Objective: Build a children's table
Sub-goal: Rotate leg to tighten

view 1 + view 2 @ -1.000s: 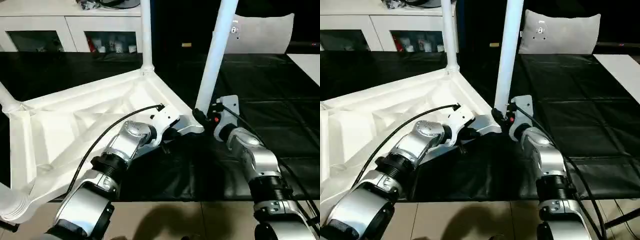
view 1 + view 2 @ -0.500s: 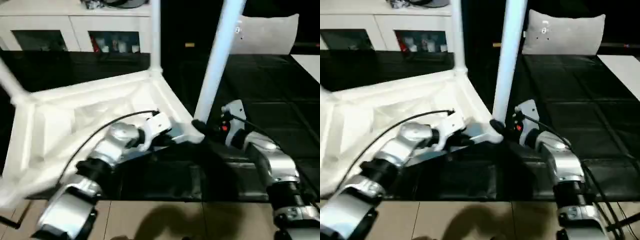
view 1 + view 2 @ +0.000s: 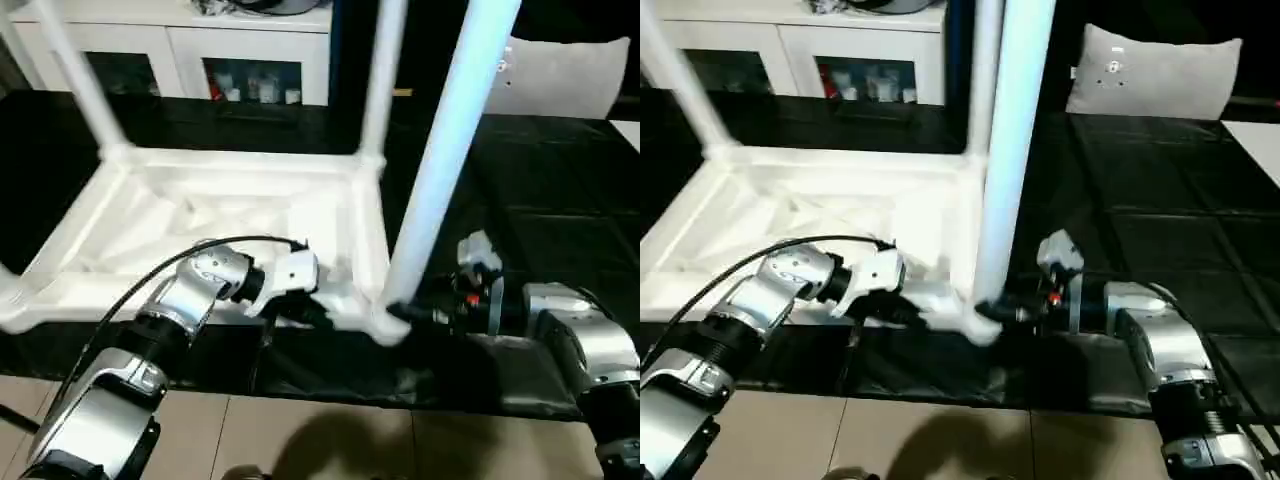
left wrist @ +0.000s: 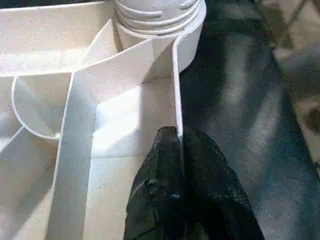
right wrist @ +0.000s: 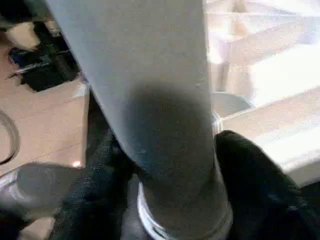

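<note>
- Since the earlier frame, the tabletop [image 3: 230, 215] has swung round on the black mat [image 3: 540, 230], so that its far rim now runs level across my view instead of slanting; both my forearms have come lower and more level with it.
- My left gripper [image 4: 175, 150] has its fingers pressed together on the thin upright side wall of the tabletop, close to the near corner socket [image 4: 160, 25].
- My right gripper [image 5: 165, 165] sits with a finger on each side of the near leg [image 3: 450, 160], just above its threaded foot; the fingers [image 5: 250, 170] touch the leg and I judge it held.
- Where it is: the children's table lies upside down on the mat, ribbed underside up, three legs standing in corner sockets in view.
- Risk: the left pinch is on a narrow wall edge; any sideways pull could let it slip off and the top would shift.
- Risk: the near leg leans slightly; if I turn it while tilted, the thread may cross or jam in the socket.
- Risk: smooth tapered plastic gives little purchase, so my right fingers may ride up the leg.
- Materials: all-white moulded plastic, glossy and hard; thin straight ribs; round ringed socket collars; long tapered round legs.
- Mat: black, soft-looking, faintly creased in squares.
- White cabinet [image 3: 180, 40] stands behind, well apart.
</note>
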You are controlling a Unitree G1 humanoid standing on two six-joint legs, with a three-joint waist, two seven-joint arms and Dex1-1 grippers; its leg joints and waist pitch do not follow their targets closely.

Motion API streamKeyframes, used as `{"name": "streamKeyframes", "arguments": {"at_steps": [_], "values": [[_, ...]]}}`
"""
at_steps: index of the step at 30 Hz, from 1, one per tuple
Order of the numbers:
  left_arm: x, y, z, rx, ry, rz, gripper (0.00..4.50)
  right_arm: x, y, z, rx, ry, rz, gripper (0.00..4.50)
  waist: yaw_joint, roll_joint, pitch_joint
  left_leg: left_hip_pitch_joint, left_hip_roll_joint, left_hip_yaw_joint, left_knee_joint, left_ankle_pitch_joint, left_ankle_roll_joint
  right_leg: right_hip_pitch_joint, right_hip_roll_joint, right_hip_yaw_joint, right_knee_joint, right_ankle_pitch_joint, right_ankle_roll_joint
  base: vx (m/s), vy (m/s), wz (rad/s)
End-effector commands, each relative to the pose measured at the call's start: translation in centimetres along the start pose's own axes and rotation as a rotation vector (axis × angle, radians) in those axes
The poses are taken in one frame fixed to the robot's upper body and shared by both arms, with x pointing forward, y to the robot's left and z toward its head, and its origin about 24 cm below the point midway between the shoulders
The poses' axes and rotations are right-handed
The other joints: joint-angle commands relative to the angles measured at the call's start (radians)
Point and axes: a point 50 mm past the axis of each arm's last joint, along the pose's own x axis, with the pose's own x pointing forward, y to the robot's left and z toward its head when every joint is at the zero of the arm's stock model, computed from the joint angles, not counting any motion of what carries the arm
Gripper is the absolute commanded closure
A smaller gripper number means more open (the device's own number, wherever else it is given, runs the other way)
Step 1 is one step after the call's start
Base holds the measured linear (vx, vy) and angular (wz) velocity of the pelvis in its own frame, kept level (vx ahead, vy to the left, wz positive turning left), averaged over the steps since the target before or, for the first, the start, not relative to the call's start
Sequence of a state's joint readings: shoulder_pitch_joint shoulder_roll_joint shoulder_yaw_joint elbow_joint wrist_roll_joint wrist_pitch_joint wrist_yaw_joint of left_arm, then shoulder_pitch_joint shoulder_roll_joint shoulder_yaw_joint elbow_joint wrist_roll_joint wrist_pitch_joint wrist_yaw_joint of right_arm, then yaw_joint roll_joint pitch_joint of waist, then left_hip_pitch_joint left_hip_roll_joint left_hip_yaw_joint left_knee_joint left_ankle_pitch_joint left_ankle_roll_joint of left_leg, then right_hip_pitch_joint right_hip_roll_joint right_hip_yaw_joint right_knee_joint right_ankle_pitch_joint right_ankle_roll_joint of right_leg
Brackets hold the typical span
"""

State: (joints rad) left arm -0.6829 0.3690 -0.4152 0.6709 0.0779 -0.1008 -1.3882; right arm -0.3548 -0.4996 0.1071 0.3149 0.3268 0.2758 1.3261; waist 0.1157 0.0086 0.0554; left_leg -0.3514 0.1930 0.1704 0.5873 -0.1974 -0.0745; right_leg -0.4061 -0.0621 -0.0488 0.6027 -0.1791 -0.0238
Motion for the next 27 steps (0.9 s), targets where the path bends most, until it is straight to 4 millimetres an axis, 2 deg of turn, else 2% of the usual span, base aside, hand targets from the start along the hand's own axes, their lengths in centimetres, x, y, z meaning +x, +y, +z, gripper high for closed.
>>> {"name": "streamKeyframes", "arguments": {"at_steps": [1,3,9,10,12,14,16,17,18,19,21,22,23,24,27], "values": [[0.7,-0.8,-0.1,0.051,0.051,-0.109,4.50,-0.3,0.1,0.1,-0.012,0.017,0.023,2.09,-0.003,-0.014,-0.066,0.000,0.038,-0.001,-0.062,-0.134,0.069,0.057,-0.075,0.039,-0.067,-0.196,-0.214,0.000,0.000,0.00],[0.6,-0.9,-0.2,0.054,0.051,-0.121,4.50,-0.3,0.2,0.1,-0.005,0.016,0.037,2.33,-0.002,-0.014,-0.066,0.000,0.037,0.000,-0.062,-0.135,0.065,0.058,-0.076,0.040,-0.067,-0.202,-0.211,0.000,0.000,0.00],[0.6,-0.7,-0.1,0.037,0.034,-0.098,4.50,-0.2,0.5,0.2,0.021,0.010,0.076,2.44,0.001,-0.015,-0.068,0.000,0.036,0.000,-0.060,-0.116,0.069,0.059,-0.074,0.039,-0.064,-0.179,-0.211,0.000,0.000,0.00],[0.6,-0.6,0.0,0.018,0.023,-0.085,4.50,-0.1,0.5,0.2,0.030,-0.004,0.066,2.44,0.001,-0.020,-0.069,0.000,0.036,0.000,-0.059,-0.113,0.070,0.059,-0.074,0.039,-0.064,-0.177,-0.210,0.000,0.000,0.00],[0.9,0.0,0.3,-0.056,-0.019,-0.013,4.50,0.3,0.2,0.6,0.063,-0.054,0.005,2.44,0.002,-0.018,-0.067,-0.002,0.035,0.000,-0.059,-0.108,0.067,0.059,-0.075,0.039,-0.063,-0.183,-0.215,0.000,0.000,0.00],[1.1,0.6,0.6,-0.107,-0.041,0.054,4.50,0.9,-0.3,0.9,0.090,-0.075,-0.062,2.44,-0.003,-0.020,-0.063,-0.002,0.033,0.001,-0.061,-0.135,0.057,0.056,-0.075,0.038,-0.071,-0.254,-0.197,0.000,0.000,0.00],[1.8,1.7,1.1,-0.196,-0.075,0.192,4.50,1.9,-1.6,0.9,0.113,-0.069,-0.242,2.44,-0.010,-0.020,-0.056,0.002,0.029,-0.002,-0.064,-0.171,0.034,0.051,-0.077,0.038,-0.083,-0.367,-0.166,-0.025,-0.002,-0.02],[1.9,1.8,1.2,-0.209,-0.080,0.210,4.50,2.0,-1.8,0.9,0.116,-0.066,-0.269,2.44,-0.015,-0.019,-0.056,0.003,0.025,-0.004,-0.064,-0.186,0.015,0.049,-0.076,0.035,-0.088,-0.437,-0.144,-0.050,-0.004,-0.03],[2.4,2.1,1.4,-0.261,-0.100,0.260,4.50,2.4,-2.8,0.8,0.141,-0.049,-0.383,2.44,-0.018,-0.021,-0.056,0.003,0.022,-0.006,-0.065,-0.194,0.011,0.050,-0.077,0.034,-0.093,-0.471,-0.130,0.000,0.000,0.00],[2.6,2.2,1.5,-0.284,-0.107,0.280,4.50,2.6,-3.2,0.7,0.154,-0.040,-0.432,2.44,-0.036,-0.023,-0.056,-0.006,0.020,-0.010,-0.066,-0.186,0.003,0.055,-0.076,0.032,-0.093,-0.492,-0.112,0.000,0.000,0.00],[3.2,2.4,1.6,-0.317,-0.108,0.313,4.50,2.9,-3.7,0.6,0.188,-0.044,-0.503,2.45,-0.048,-0.024,-0.060,-0.004,0.019,-0.008,-0.063,-0.182,0.014,0.052,-0.074,0.035,-0.096,-0.464,-0.113,0.000,0.000,0.00],[3.8,2.7,1.8,-0.363,-0.102,0.372,4.50,3.3,-4.3,0.7,0.232,-0.065,-0.595,2.46,-0.051,-0.024,-0.061,-0.005,0.019,-0.008,-0.063,-0.172,0.018,0.053,-0.073,0.035,-0.094,-0.440,-0.120,0.000,0.000,0.00],[4.0,2.9,1.9,-0.380,-0.099,0.392,4.50,3.5,-4.5,0.7,0.248,-0.071,-0.625,2.46,-0.057,-0.023,-0.063,-0.005,0.020,-0.007,-0.062,-0.154,0.023,0.052,-0.070,0.037,-0.089,-0.385,-0.137,0.000,0.000,0.00],[4.3,3.1,2.2,-0.395,-0.106,0.418,4.50,3.7,-4.7,0.8,0.266,-0.080,-0.661,2.46,-0.059,-0.025,-0.063,-0.006,0.018,-0.006,-0.060,-0.150,0.026,0.053,-0.068,0.036,-0.087,-0.368,-0.143,0.000,0.000,0.00],[5.4,3.8,3.3,-0.430,-0.128,0.493,4.50,4.6,-5.1,1.1,0.272,-0.109,-0.720,2.46,-0.057,-0.023,-0.067,-0.007,0.016,-0.003,-0.057,-0.117,0.043,0.058,-0.067,0.036,-0.084,-0.294,-0.168,0.000,0.000,0.00]]}}
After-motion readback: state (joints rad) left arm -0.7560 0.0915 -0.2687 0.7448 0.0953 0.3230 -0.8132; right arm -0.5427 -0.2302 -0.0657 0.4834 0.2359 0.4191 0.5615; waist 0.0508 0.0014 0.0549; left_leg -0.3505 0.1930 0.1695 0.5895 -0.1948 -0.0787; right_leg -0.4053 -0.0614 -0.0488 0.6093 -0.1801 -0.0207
